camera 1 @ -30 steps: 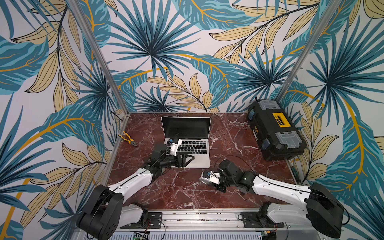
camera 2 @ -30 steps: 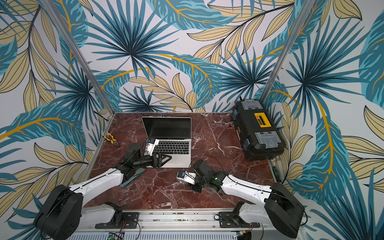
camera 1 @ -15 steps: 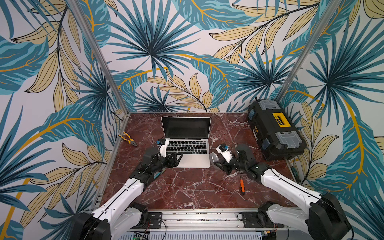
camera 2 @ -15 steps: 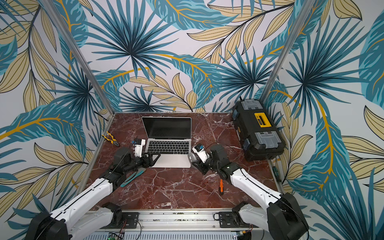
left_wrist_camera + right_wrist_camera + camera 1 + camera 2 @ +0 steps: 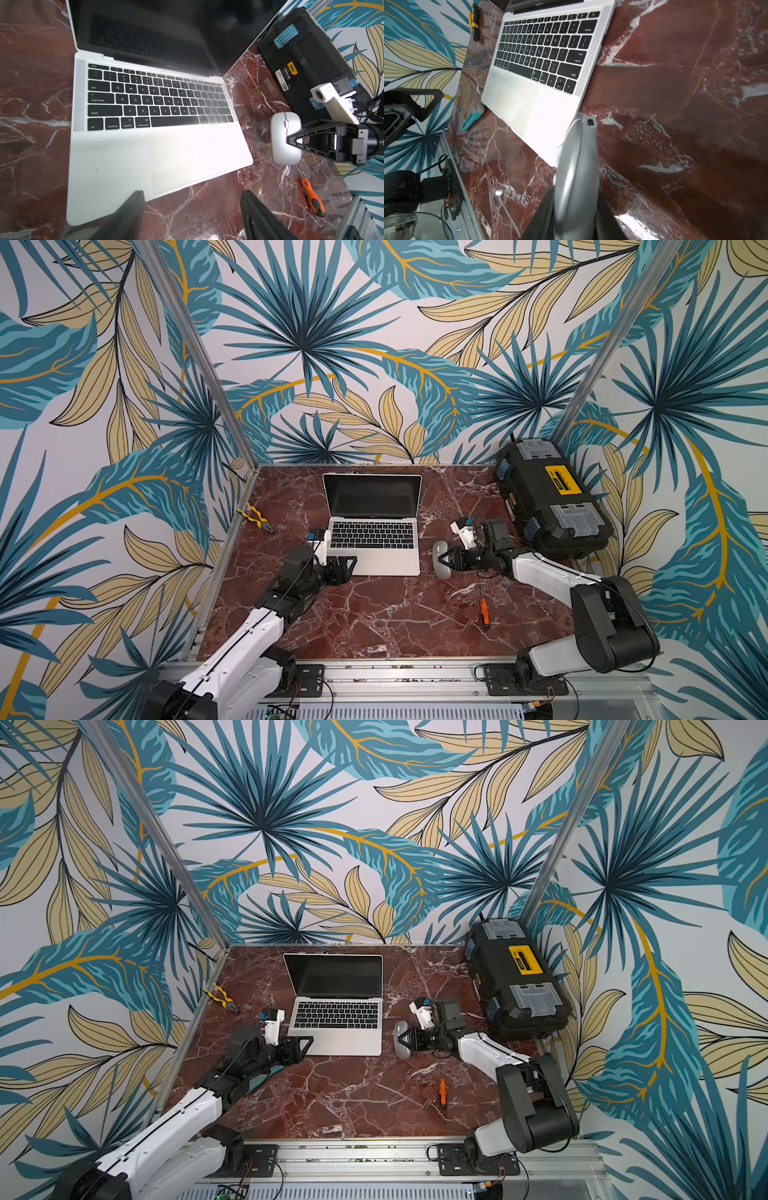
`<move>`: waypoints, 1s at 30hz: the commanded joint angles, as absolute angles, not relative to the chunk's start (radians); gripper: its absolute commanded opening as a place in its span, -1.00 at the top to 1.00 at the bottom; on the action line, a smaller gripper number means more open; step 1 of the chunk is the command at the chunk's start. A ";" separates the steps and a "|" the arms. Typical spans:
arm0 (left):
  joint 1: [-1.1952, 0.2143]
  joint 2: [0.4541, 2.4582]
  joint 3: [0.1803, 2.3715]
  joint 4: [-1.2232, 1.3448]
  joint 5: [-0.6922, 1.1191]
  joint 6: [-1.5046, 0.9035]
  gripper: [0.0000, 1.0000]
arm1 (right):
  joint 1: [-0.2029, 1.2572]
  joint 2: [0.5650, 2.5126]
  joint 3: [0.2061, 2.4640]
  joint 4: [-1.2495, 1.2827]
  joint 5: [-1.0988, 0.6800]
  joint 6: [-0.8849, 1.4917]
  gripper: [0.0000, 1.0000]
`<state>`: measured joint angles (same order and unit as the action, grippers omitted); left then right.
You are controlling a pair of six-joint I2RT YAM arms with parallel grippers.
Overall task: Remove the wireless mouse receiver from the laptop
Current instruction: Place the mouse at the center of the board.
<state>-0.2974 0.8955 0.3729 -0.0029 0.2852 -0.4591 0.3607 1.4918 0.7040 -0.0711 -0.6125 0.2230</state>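
one laptop (image 5: 374, 562) lies between left gripper (image 5: 348, 568) and right gripper (image 5: 444, 561) holding mouse (image 5: 440, 549).

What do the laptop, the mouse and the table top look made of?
Laptop: likely aluminium, matte silver, even glare.
Mouse: probably plastic, smooth pale grey, soft sheen.
Table top: red marble look, white veins, glossy reflections; stone or print, cannot tell.

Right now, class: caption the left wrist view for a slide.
Open left end effector hovers by the silver laptop while the right end effector grips the white mouse.
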 commanded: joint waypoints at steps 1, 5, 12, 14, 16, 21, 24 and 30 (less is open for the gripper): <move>-0.288 0.852 0.354 -0.022 0.258 -0.438 -0.54 | 0.335 1.538 0.739 -0.094 -0.666 0.255 0.43; -0.288 0.828 0.354 -0.037 0.269 -0.435 -0.54 | 0.307 1.594 0.749 -0.100 -0.699 0.267 0.40; -0.287 0.813 0.360 -0.036 0.299 -0.441 -0.55 | 0.289 1.651 0.771 -0.123 -0.718 0.263 0.28; -0.287 0.815 0.353 -0.035 0.295 -0.440 -0.55 | 0.287 1.653 0.771 -0.125 -0.703 0.258 0.23; -0.287 0.815 0.346 -0.027 0.298 -0.445 -0.55 | 0.280 1.657 0.769 -0.128 -0.695 0.258 0.19; -0.287 0.813 0.335 -0.024 0.301 -0.448 -0.55 | 0.269 1.655 0.771 -0.143 -0.666 0.246 0.13; -0.288 0.813 0.336 -0.025 0.295 -0.446 -0.55 | 0.257 1.633 0.772 -0.156 -0.635 0.244 0.12; -0.287 0.812 0.355 -0.034 0.260 -0.434 -0.55 | 0.233 1.514 0.785 -0.219 -0.471 0.233 0.06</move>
